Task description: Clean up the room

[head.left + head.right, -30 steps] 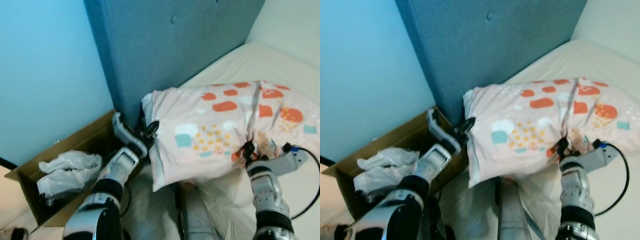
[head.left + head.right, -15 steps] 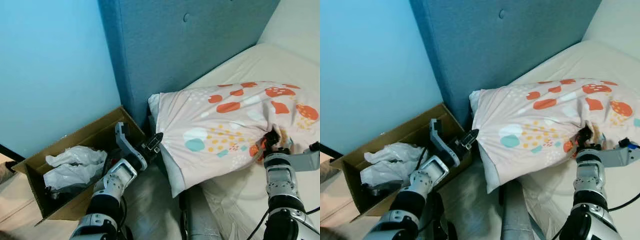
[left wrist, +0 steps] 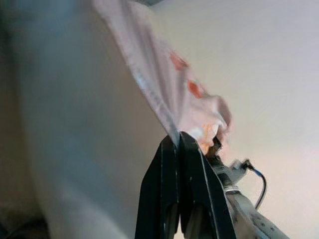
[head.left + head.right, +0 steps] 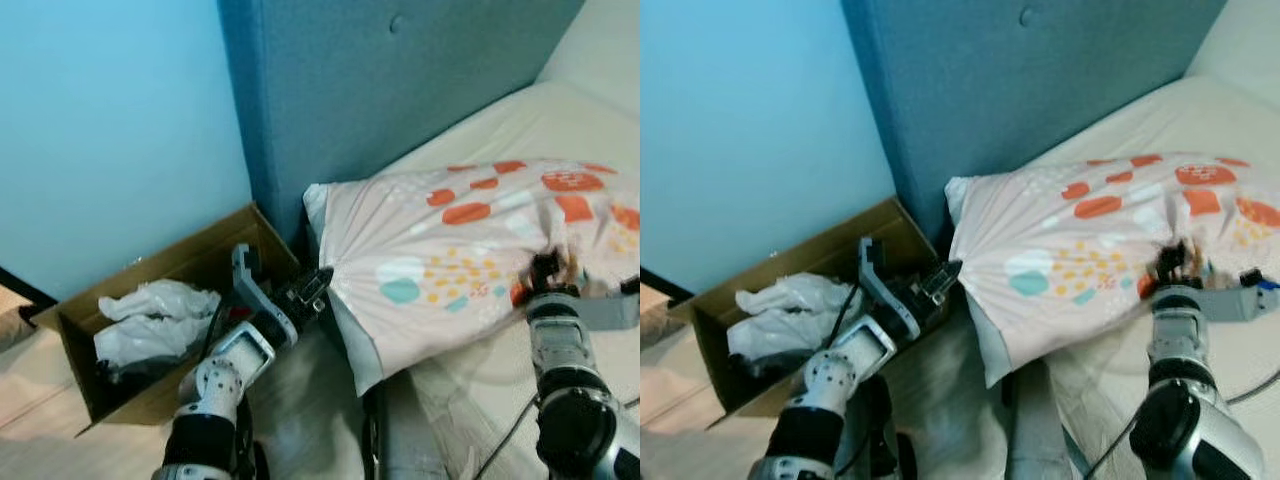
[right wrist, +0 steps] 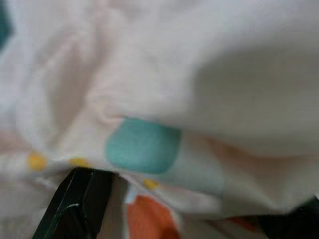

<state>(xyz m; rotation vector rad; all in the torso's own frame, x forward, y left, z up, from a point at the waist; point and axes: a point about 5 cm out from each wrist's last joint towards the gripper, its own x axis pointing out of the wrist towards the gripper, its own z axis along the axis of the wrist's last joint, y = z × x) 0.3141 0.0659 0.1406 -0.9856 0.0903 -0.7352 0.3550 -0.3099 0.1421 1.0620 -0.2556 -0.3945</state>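
Pillow (image 4: 470,255) pinched between left hand (image 4: 322,277) and right hand (image 4: 545,268).

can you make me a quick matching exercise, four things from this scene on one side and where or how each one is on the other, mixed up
Things:
1. pillow
2. cardboard box
3. headboard
4. left claw

Places or states:
A. upright behind the bed, blue and padded
B. on the floor beside the bed, white plastic bags inside
C. pinching the pillow's left edge
D. lifted over the mattress, held at its left end and near long side

Pairs: 1-D, 2-B, 3-A, 4-C
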